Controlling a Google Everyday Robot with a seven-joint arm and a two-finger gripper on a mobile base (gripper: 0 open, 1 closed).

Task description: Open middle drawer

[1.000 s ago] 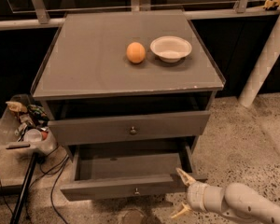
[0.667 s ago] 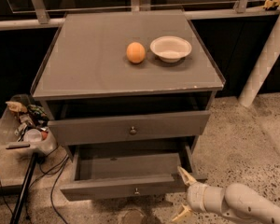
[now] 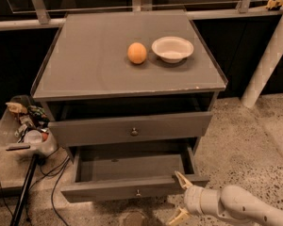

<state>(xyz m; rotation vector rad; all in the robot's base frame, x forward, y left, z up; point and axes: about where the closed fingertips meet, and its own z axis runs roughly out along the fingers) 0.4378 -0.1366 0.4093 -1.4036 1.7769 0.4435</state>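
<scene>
Speckled stone flooring [image 3: 254, 140] is seen around one grey cabinet [image 3: 99, 55]. Nearest, at the lower right, one pale gripper [image 3: 179, 197] is held low by the cabinet's front right corner. Its two fingers [image 3: 182, 179] are spread wide apart and nothing is grasped. The upper finger lies at the right end of the middle drawer [image 3: 108, 188]; whether contact is made cannot be told. That drawer is pulled well out, so its bare grey inside is exposed, and one small round knob [image 3: 138, 192] is set at the centre of its front. Above it, one taller-fronted drawer [image 3: 94, 131] is drawn out slightly, with one knob [image 3: 134, 132] of its own. Two drawer fronts are thus counted in view. On the cabinet top, farther back, one orange [image 3: 137, 53] is placed just beside one white bowl [image 3: 172, 49], to its left and apart from it. One white post [image 3: 266, 62] is seen leaning at the far right.
</scene>
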